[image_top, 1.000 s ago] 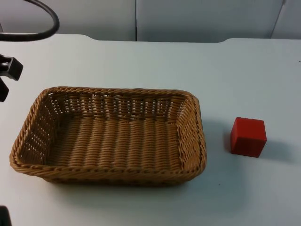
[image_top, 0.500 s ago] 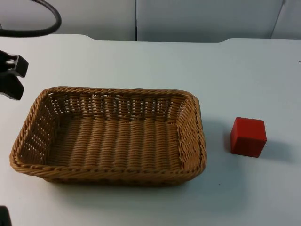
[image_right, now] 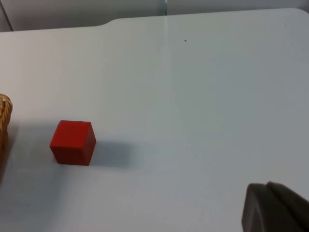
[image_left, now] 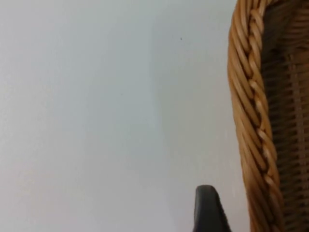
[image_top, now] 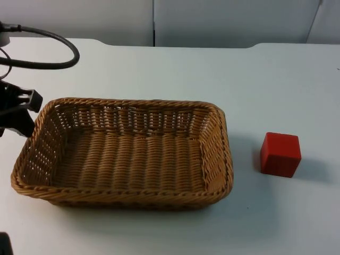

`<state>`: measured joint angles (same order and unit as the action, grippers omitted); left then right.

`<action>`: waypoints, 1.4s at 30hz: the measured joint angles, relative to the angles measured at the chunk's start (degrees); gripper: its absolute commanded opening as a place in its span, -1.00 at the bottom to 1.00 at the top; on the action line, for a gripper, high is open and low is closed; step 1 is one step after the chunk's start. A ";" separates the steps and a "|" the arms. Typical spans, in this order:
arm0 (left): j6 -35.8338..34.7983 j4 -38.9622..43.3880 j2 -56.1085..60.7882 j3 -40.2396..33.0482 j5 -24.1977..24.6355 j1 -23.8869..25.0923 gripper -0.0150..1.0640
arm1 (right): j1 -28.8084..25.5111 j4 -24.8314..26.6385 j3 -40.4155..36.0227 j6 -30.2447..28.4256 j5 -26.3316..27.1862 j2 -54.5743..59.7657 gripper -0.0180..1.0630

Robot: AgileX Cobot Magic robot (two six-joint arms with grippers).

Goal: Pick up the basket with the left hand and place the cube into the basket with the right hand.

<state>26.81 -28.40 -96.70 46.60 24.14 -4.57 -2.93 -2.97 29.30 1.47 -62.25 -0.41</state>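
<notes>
Left end effector (image_top: 18,112) sits at the basket's (image_top: 125,151) left short end, just outside the braided rim, low over the bench (image_top: 159,69). That placing makes sense as a lineup for pinching the wall so the basket can be lifted. From the left wrist, one black fingertip (image_left: 208,212) hangs just beside the woven rim (image_left: 251,125), on its outer side, bare bench under it, nothing gripped. How wide the fingers stand, I cannot tell.

The basket itself lies flat on the bench, open side up, nothing inside it. Its rim is right next to that fingertip, near touching, though contact is not clear.

Over to the right side: the right end effector (image_right: 275,208) waits well back, its fingers shut. The red cube (image_top: 280,154) rests on the bench, right of the basket with a clear gap, well apart from this end effector (image_right: 72,142).
</notes>
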 measured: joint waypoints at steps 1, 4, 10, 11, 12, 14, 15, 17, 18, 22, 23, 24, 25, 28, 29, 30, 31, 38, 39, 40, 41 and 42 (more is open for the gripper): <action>0.14 -0.60 0.00 0.00 -0.10 -0.10 -0.06 | 0.00 0.00 0.00 0.00 0.00 0.00 -0.97; 0.38 -1.01 -0.14 0.00 -0.22 -0.45 -0.06 | 0.00 0.00 0.00 0.00 0.00 0.00 -0.97; 2.38 -1.50 -2.82 0.90 -0.57 -3.26 -0.06 | 0.00 0.00 0.00 0.00 0.00 0.00 -0.97; 2.54 -1.76 -3.56 1.46 -0.57 -3.50 -0.06 | 0.00 0.00 0.00 0.00 0.00 0.00 -0.97; 2.54 -1.89 -4.29 2.21 -0.57 -3.64 -0.06 | 0.00 0.00 0.00 0.00 0.00 0.00 -0.97; 2.54 -1.97 -4.78 2.92 -0.57 -3.64 -0.06 | 0.00 0.00 0.00 0.00 0.00 0.00 -0.97; 2.62 -2.02 -5.21 3.47 -0.57 -3.64 -0.06 | 0.00 0.00 0.00 0.00 0.00 0.00 -0.97; 2.65 -2.12 -6.01 4.48 -0.57 -3.64 -0.06 | 0.00 0.00 0.00 0.00 0.00 0.00 -0.97; 2.76 -2.12 -6.27 4.78 -0.57 -3.64 -0.06 | 0.00 0.00 0.00 0.00 0.00 0.00 -0.97; 2.75 -0.64 -7.54 5.17 -1.20 -3.64 -0.06 | 0.00 0.00 0.00 0.00 0.00 0.00 -0.97; 2.75 -0.14 -8.03 5.17 -1.22 -3.64 -0.06 | 0.00 0.00 0.00 0.00 0.00 0.00 -0.97; 2.75 0.44 -8.49 5.17 -1.22 -3.64 -0.06 | 0.00 -0.04 0.00 0.00 0.00 0.00 -0.97; 2.75 0.44 -8.49 5.17 -1.22 -3.64 -0.06 | 0.00 -0.04 0.00 0.00 0.00 0.00 -0.97; 2.75 1.59 -9.54 5.17 -1.35 -3.64 -0.06 | 0.00 -0.04 0.00 0.00 0.00 0.00 -0.97; 2.75 1.73 -9.66 5.17 -1.35 -3.64 -0.06 | 0.00 -0.04 0.00 0.00 0.00 0.00 -0.97; 2.75 1.73 -9.66 5.17 -1.35 -3.64 -0.06 | 0.00 -0.04 0.00 0.00 0.00 0.00 -0.97; 2.75 1.94 -9.76 5.17 -1.45 -3.64 -0.06 | 0.00 -0.04 0.00 0.00 0.00 0.00 -0.97; 1.48 1.93 -11.82 5.17 -1.59 -3.64 -0.06 | 0.00 -0.04 0.00 0.00 0.00 0.00 -0.97; 1.48 1.93 -11.82 5.17 -1.59 -3.64 -0.06 | 0.00 -0.04 0.00 0.00 0.00 0.00 -0.97; 1.48 1.51 -12.33 5.20 -1.59 -3.64 -0.06 | 0.00 -0.04 0.00 0.00 0.00 0.00 -0.97; 1.48 1.26 -12.81 5.20 -1.59 -3.64 -0.06 | 0.00 -0.04 0.00 0.00 0.00 0.00 -0.97; 1.48 1.14 -13.27 5.20 -1.71 -3.64 -0.06 | 0.00 -0.04 0.00 0.00 0.00 0.00 -0.97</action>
<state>28.29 -27.26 -109.97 51.80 22.43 -8.21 -2.93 -3.01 29.30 1.47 -62.25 -0.41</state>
